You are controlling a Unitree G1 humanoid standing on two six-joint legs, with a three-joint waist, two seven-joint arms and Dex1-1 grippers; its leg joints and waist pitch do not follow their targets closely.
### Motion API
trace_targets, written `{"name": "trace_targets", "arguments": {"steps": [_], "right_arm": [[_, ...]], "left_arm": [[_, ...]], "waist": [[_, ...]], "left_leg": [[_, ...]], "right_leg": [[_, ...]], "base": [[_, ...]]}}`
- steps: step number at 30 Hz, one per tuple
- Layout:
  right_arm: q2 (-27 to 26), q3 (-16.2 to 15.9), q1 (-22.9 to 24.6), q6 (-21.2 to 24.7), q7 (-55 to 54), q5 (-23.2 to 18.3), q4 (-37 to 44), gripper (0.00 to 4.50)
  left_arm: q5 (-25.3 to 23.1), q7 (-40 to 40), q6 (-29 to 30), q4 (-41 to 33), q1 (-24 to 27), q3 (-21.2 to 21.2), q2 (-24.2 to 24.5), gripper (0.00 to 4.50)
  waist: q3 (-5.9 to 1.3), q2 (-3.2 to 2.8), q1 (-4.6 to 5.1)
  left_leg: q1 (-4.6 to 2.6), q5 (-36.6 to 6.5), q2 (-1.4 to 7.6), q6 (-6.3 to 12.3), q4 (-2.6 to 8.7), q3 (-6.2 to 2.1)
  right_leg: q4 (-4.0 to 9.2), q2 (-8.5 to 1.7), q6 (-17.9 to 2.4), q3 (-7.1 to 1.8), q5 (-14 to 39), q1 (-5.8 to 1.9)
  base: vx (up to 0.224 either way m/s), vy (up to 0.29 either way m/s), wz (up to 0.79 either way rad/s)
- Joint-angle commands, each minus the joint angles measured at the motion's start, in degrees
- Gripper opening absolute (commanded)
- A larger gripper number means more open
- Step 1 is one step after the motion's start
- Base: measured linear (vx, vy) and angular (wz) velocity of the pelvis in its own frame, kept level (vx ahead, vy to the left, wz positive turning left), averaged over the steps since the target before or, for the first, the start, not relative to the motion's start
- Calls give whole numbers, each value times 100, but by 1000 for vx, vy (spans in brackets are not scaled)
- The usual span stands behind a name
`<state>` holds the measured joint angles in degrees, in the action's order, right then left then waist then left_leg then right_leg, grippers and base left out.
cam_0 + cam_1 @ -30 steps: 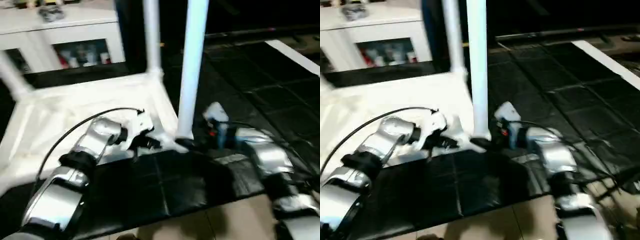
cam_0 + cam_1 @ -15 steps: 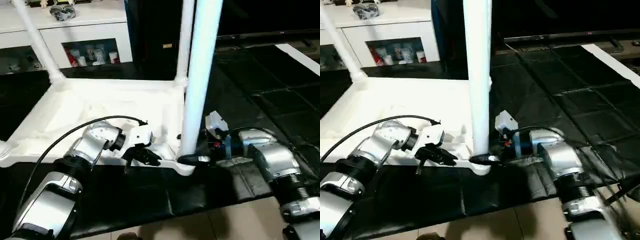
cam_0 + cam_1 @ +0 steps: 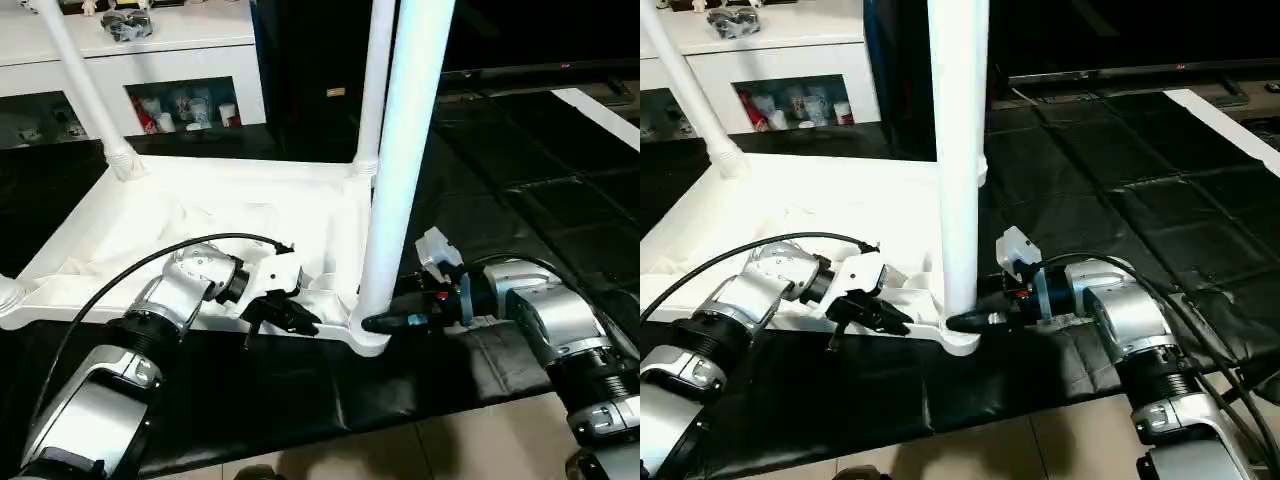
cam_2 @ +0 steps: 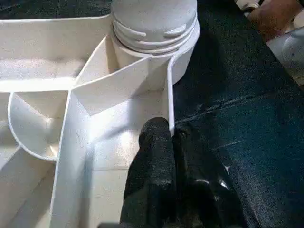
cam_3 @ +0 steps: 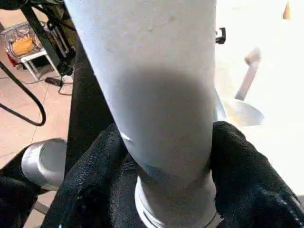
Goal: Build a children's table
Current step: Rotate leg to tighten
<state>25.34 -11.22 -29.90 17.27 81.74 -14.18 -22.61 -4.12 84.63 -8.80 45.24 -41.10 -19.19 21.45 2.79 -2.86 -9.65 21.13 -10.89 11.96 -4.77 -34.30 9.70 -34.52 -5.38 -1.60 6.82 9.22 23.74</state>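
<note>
Upturned children's table [image 3: 200, 215]: light, stiff, slick plastic | right gripper [image 3: 372, 323] clasps near leg [image 3: 400, 170] low, at 5 o'clock corner | left gripper [image 4: 166, 137] pinches rim [image 4: 169, 102] – best holds

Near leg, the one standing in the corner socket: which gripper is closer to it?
Right. The right gripper has its fingers around the near leg at its base. The left gripper is beside it, pinching the tabletop rim.
</note>
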Motion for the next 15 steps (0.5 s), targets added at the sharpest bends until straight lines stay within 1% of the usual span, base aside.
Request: {"name": "trace_targets", "arguments": {"steps": [1,4,9,10,11,12,13,14,15], "right_arm": [[7,-112,29,21,132,-68,104,229],[-32,-122,35,8,115,-56,84,209],[-75,-136,83,27,83,-77,145,204],[-135,-101,143,43,-10,-120,227,204],[-252,-24,191,124,-241,-164,289,204],[-253,-23,191,125,-243,-165,289,204],[-448,70,238,195,-666,-147,317,204],[-636,148,254,261,-1090,-96,295,202],[-636,148,254,261,-1090,-96,295,201]], "left_arm": [[-12,13,-67,-164,-46,-63,77,0],[-19,-36,-42,-147,-40,-39,90,0],[-10,-103,15,-137,-29,-4,76,0],[12,-181,139,-137,-18,34,38,0],[13,-347,244,-103,-22,79,-32,0],[13,-349,245,-103,-22,80,-33,0],[-2,-628,457,-55,-58,139,-143,0],[-16,-899,615,-1,-107,194,-255,0],[-16,-899,615,-1,-107,194,-255,0]], "waist": [[-465,66,35],[-466,65,33],[-467,69,36],[-468,49,37],[-458,59,39],[-461,42,42],[-458,55,48],[-432,36,53],[-424,41,76]], "left_leg": [[-36,-658,150,434,341,-3],[-31,-648,149,440,340,-5],[-31,-627,148,441,335,-4],[-29,-629,149,434,334,-5],[-31,-658,147,426,338,-2],[-35,-670,149,413,341,-6],[-34,-708,143,388,343,-6],[-45,-804,144,332,355,-3],[-38,-862,141,287,362,-2]], "right_leg": [[347,-345,-1070,-313,1140,-373],[346,-346,-1076,-311,1122,-377],[340,-344,-1068,-313,1118,-375],[337,-347,-1074,-314,1114,-376],[351,-345,-1058,-314,1160,-373],[349,-343,-1056,-314,1175,-374],[364,-346,-1029,-310,1255,-378],[395,-344,-995,-310,1431,-357],[409,-352,-968,-312,1556,-366]], "base": [[0,0,0],[0,0,0],[0,0,0],[0,0,0],[0,0,0],[0,0,0],[0,0,0],[0,0,0],[0,0,0]]}}
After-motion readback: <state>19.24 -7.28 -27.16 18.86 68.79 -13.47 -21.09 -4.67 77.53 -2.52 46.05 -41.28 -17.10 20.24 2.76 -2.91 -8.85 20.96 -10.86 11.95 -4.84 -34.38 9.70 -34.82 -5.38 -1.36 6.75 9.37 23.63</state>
